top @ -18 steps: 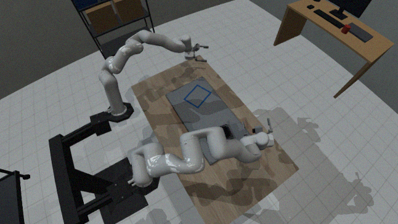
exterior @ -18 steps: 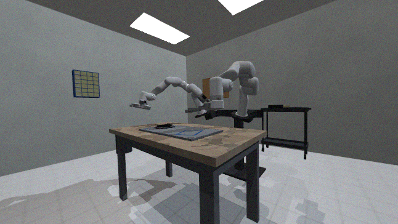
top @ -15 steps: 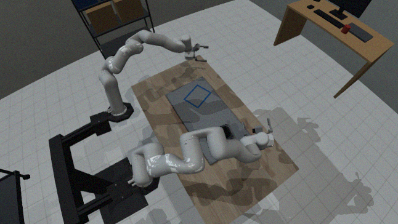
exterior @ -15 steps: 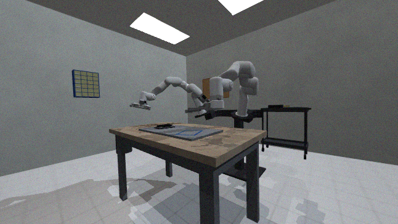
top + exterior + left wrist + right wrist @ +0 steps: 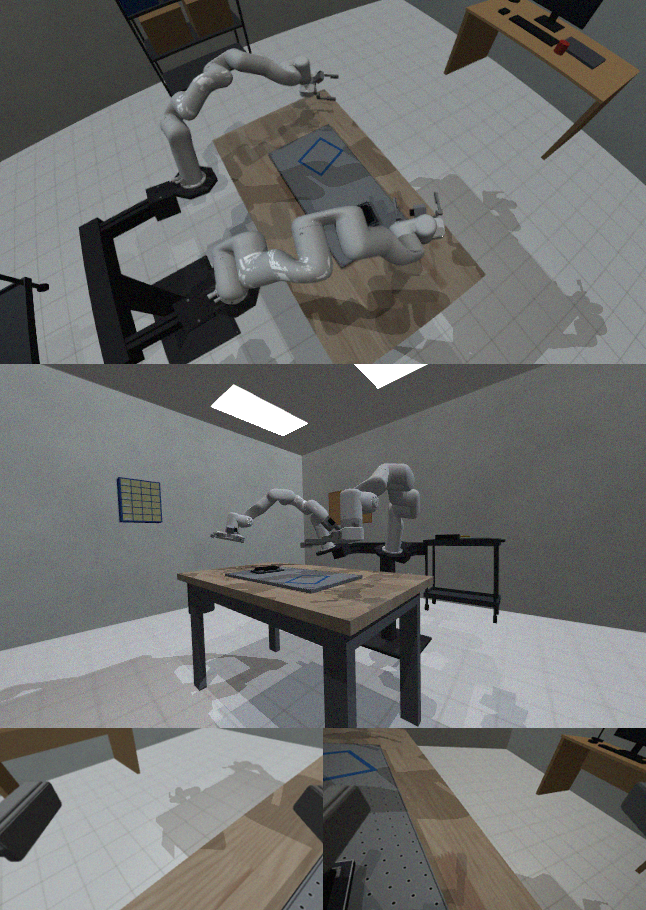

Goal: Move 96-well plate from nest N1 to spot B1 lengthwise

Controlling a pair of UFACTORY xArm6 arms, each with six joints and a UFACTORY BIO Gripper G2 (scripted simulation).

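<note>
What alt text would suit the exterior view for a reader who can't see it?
Two white robot arms reach over a wooden table; on it lies a grey board bearing a blue outline and a dark object.

No clear change, earlier pictures to now

Top and exterior compared: left arm [image 5: 200,91] [image 5: 401,476], no shift big enough to make out; right arm [image 5: 311,247] [image 5: 281,496], same result. Left gripper [image 5: 335,88] [image 5: 310,548] [image 5: 174,815] and right gripper [image 5: 416,197] [image 5: 228,538] [image 5: 491,811]: any change in place or finger spread too small to tell. Wrist views only given for now, so can't compare those
</note>
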